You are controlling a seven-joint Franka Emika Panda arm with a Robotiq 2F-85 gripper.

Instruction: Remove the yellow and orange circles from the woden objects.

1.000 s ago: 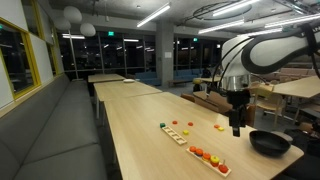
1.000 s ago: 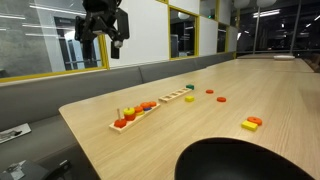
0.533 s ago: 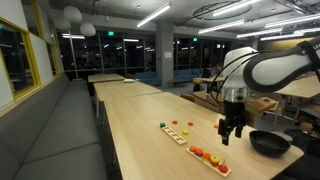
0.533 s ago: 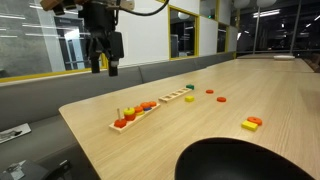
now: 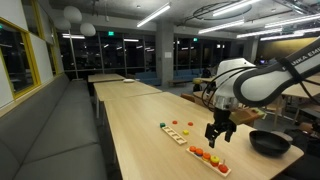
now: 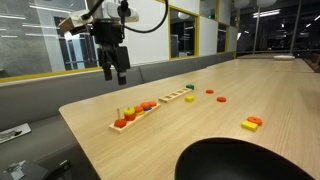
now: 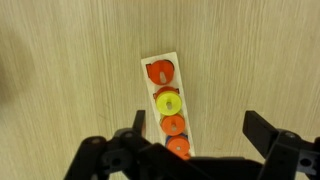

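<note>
A wooden board (image 7: 182, 85) holds a row of rings on pegs: a red ring (image 7: 160, 72), a yellow ring (image 7: 168, 101) and two orange rings (image 7: 173, 125) below it. The board shows in both exterior views (image 5: 210, 158) (image 6: 133, 115). My gripper (image 7: 197, 130) is open and empty, hovering above the board, jaws spread wide. Its left finger lies beside the orange rings and its right finger over bare table. It also shows in both exterior views (image 5: 215, 134) (image 6: 115, 72), well above the table.
A second wooden board (image 5: 177, 131) (image 6: 175, 96) lies further along the table. Loose coloured pieces (image 6: 189, 98) (image 6: 221, 98) (image 6: 251, 123) lie scattered nearby. A black bowl (image 5: 268, 143) (image 6: 250, 160) stands near the table edge. A bench runs alongside.
The gripper has come down and moved over toward the board with the rings. Nothing on the table has moved.
</note>
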